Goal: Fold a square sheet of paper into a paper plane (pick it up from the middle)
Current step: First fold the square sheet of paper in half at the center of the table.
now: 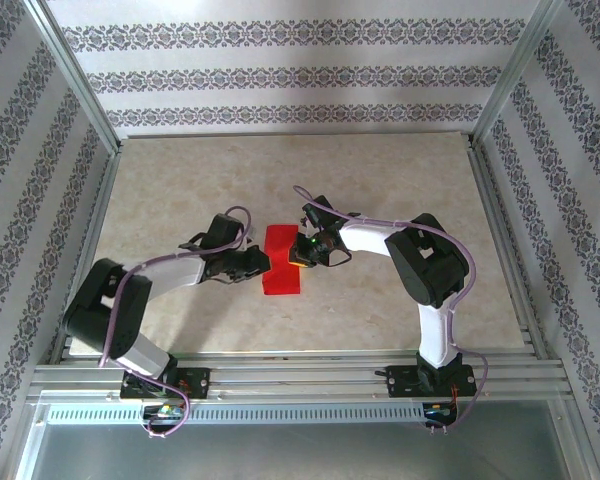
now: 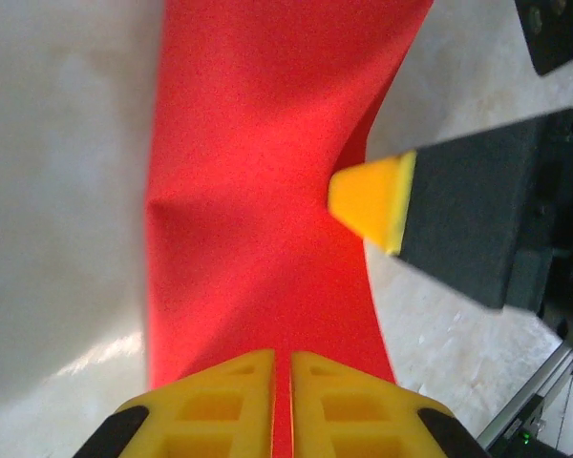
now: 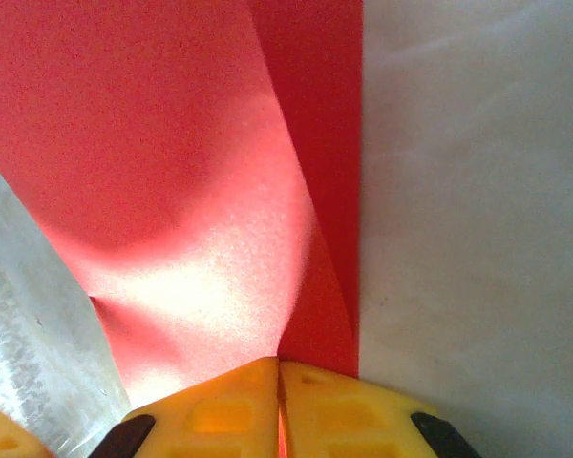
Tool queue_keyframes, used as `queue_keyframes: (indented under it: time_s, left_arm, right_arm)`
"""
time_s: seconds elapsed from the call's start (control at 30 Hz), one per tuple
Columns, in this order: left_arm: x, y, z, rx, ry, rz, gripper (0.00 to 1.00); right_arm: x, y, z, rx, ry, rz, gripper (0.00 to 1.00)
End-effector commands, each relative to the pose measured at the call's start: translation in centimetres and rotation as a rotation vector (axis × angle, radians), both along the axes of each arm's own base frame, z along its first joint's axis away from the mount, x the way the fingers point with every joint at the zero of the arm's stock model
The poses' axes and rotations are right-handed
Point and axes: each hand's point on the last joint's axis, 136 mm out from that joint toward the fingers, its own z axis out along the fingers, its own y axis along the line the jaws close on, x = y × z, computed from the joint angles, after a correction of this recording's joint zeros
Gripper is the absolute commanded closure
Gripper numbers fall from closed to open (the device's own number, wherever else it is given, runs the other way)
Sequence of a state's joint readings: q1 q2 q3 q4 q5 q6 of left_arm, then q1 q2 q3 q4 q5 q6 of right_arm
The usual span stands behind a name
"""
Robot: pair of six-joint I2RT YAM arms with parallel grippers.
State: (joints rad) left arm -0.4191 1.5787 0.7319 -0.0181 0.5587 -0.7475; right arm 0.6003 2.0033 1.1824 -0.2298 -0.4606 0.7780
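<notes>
With the red sheet of paper (image 1: pixel 280 262) between them, the two hands face each other over the middle of the pale counter (image 1: pixel 410 180). The left hand (image 1: pixel 257 263) is just above the sheet's left edge: in its wrist view the yellow fingers (image 2: pixel 220 396) are nearly together with a sliver of red in the slit between them. The right hand (image 1: pixel 302 250) grips the right edge, its fingers (image 3: pixel 349 405) together on a thin line of red. From above the sheet looks longer than it is wide. The right wrist view shows a folded layer running along one side. Between the two hands the paper buckles and narrows at the waist, and one yellow fingertip (image 2: pixel 368 205) of the right hand meets its edge there
</notes>
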Motion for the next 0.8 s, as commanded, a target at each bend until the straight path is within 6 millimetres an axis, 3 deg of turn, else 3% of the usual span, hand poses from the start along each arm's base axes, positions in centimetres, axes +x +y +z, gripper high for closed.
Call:
queue_keyframes:
  time_s: [0.0,0.13,0.27,0.4,0.57,0.63,0.77]
  left_arm:
    - [-0.2,-1.7,-1.7,-0.014,0.059,-0.018,0.89]
    - [-1.6,-1.5,-3.1,-0.001,0.1,-0.044,0.89]
    - [-5.5,0.5,-4.5,0.085,0.161,-0.13,0.9]
    - [-8.8,2.1,-4.7,0.13,0.209,-0.172,0.9]
    - [-10.8,3.6,-4.1,0.157,0.231,-0.135,0.9]
    - [-10.2,4.1,-2.8,0.179,0.183,-0.126,0.9]
    - [-5.1,3.2,2.2,0.12,-0.016,-0.075,0.9]
  right_arm:
    - [-4.3,-5.3,-8.1,-0.302,0.161,-0.025,0.89]
    - [-4.3,-5.4,-8.2,-0.303,0.166,-0.025,0.89]
    - [-4.5,-5.6,-8.3,-0.306,0.172,-0.029,0.89]
    - [-4.6,-5.7,-8.4,-0.31,0.177,-0.035,0.89]
    - [-4.5,-5.7,-8.5,-0.31,0.178,-0.035,0.89]
    - [-4.5,-5.7,-8.5,-0.311,0.177,-0.031,0.89]
    - [-4.6,-5.8,-8.6,-0.315,0.178,-0.02,0.89]
